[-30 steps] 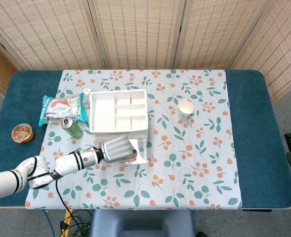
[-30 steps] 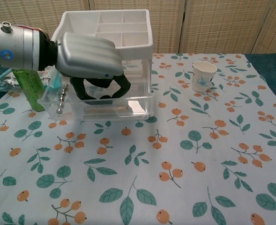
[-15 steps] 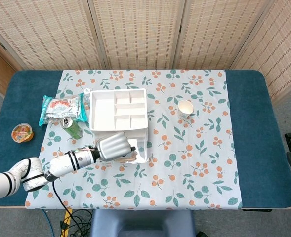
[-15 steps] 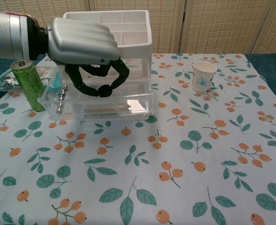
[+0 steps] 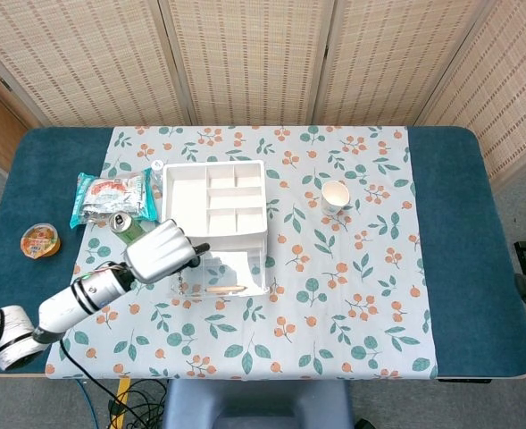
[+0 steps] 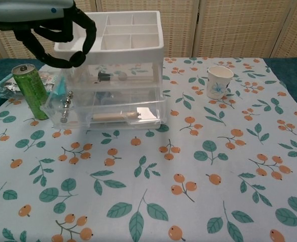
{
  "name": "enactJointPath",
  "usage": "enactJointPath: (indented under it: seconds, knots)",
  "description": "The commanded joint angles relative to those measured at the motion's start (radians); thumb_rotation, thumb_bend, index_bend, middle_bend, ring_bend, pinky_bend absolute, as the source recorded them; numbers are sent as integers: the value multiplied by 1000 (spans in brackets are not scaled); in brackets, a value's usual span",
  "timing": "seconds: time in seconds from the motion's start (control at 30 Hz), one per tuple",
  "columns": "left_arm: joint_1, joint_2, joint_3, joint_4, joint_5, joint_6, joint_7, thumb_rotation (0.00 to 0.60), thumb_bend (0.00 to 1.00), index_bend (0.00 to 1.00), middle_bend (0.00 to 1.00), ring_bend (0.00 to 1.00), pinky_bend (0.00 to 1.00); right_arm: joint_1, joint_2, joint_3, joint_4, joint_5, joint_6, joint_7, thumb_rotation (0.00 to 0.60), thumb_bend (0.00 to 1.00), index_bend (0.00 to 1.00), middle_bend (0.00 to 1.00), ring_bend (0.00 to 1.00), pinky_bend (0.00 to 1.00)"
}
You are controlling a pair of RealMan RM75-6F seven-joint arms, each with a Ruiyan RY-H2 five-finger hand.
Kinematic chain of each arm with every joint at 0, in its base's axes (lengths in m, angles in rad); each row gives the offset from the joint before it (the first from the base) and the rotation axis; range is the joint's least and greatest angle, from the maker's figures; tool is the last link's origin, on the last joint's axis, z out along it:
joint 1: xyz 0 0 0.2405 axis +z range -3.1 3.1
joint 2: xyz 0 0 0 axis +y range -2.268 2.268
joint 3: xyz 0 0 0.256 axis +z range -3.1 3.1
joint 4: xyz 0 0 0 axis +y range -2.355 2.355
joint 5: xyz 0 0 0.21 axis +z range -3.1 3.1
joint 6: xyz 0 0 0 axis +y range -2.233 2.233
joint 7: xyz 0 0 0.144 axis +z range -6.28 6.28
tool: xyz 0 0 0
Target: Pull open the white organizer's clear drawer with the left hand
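The white organizer (image 5: 213,201) stands left of centre on the floral cloth, its top tray divided into compartments. Its lower clear drawer (image 5: 222,273) is slid out toward me; in the chest view the drawer (image 6: 108,111) shows a string of metal beads (image 6: 65,107) at its left side and a pale stick lying inside. My left hand (image 5: 160,252) hovers to the left of the drawer, lifted off it. In the chest view the left hand (image 6: 52,30) is high at the top left, fingers curled in a loose hook with nothing in them. The right hand is out of sight.
A green can (image 5: 130,231) stands just left of the organizer, close under my hand, and appears as the can (image 6: 31,91) in the chest view. A snack bag (image 5: 111,197) and a jelly cup (image 5: 40,239) lie further left. A paper cup (image 5: 335,194) stands to the right.
My left hand has let go of the drawer front, risen and drawn back to the left. The drawer stays pulled out.
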Motion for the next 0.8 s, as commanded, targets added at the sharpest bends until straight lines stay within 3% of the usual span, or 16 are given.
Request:
enactJointPath:
  seconds: [0.03,0.3,0.43,0.8]
  knots:
    - [43,35,12,-26,-11,26,12,600,285,543,982,1000,1000,3,0,1,-3,-4,-1,-3,600,372,75,140,122,163]
    - [134,59,54,-40,-27,36,23,600,284,543,982,1000,1000,10,0,0,-13,-17,-2,-10,600,372,75,140,121,163]
    - [171,14,84,-2,-25,21,0,600,284,539,983,1000,1000,11,-4,-3,-18,-22,-3,-12,600,373,75,140,122,163]
    - [232,-69,106,104,-26,9,-18,600,285,529,983,1000,1000,2,10,-7,-66,-25,16,-61,600,373,75,140,122,163]
